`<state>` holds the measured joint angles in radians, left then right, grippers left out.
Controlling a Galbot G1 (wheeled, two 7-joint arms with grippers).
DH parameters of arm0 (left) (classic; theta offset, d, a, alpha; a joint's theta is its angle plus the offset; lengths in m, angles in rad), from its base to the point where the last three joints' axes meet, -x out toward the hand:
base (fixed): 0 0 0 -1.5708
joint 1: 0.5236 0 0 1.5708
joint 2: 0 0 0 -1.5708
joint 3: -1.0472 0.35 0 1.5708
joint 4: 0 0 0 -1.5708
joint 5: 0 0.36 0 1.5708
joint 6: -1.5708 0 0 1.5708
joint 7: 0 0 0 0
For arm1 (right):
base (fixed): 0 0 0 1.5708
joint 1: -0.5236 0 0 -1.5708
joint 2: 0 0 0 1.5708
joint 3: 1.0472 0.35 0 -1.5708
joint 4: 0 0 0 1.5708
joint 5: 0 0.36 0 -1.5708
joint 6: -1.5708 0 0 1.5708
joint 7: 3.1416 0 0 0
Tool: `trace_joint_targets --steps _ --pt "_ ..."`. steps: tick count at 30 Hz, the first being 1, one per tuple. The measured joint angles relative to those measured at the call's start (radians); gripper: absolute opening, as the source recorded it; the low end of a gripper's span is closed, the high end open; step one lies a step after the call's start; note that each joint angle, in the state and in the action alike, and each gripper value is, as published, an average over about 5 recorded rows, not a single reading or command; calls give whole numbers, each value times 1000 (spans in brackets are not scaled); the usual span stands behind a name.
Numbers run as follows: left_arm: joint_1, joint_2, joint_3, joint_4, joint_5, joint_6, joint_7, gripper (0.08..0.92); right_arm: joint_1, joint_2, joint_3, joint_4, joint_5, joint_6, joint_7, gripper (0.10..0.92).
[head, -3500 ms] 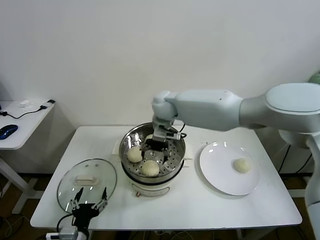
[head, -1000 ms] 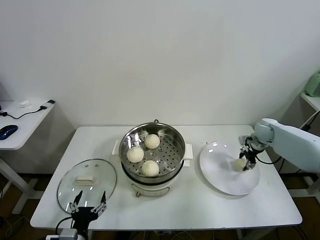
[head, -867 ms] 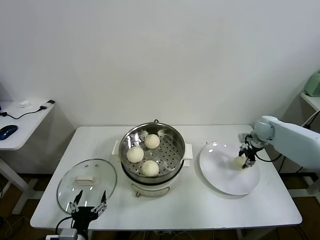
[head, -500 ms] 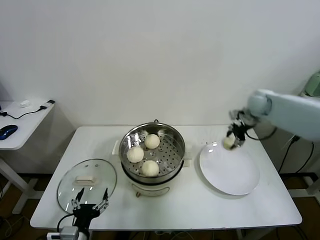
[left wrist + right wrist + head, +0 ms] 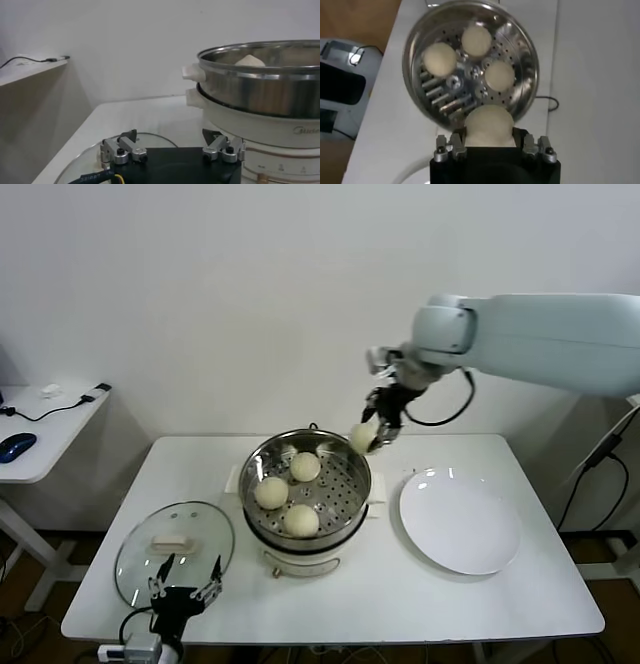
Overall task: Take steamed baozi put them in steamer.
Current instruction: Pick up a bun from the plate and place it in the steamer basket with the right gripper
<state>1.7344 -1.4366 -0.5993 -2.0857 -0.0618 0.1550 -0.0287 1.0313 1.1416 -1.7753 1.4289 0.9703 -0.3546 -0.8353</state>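
The steel steamer (image 5: 345,504) on its white base stands mid-table and holds three cream-white baozi (image 5: 305,467) on the perforated tray. My right gripper (image 5: 372,434) is shut on a fourth baozi (image 5: 363,437) and holds it in the air above the steamer's far right rim. In the right wrist view that baozi (image 5: 488,125) sits between the jaws, over the steamer's rim (image 5: 534,75), with the three others (image 5: 476,40) in the tray. My left gripper (image 5: 183,582) is open and parked low at the table's front left, over the glass lid; the left wrist view shows the steamer (image 5: 260,85) beside it.
A flat white plate (image 5: 459,521) lies bare to the right of the steamer. A round glass lid (image 5: 175,542) with a white handle lies at the front left. A side table (image 5: 40,424) with a mouse and cable stands far left.
My right gripper has lifted the last baozi off the white plate and carried it left and up to above the steamer's far right rim. The left arm has barely moved.
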Motion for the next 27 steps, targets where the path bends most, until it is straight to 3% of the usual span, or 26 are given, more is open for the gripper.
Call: trace_joint_targets --steps 23,27 --pt "-4 -1 -2 12 -11 -2 -2 823 -236 118 -2 -65 -33 -104 156 628" --pt "-5 -1 -2 12 -12 -1 -2 823 -256 124 1 -72 -41 -103 157 672"
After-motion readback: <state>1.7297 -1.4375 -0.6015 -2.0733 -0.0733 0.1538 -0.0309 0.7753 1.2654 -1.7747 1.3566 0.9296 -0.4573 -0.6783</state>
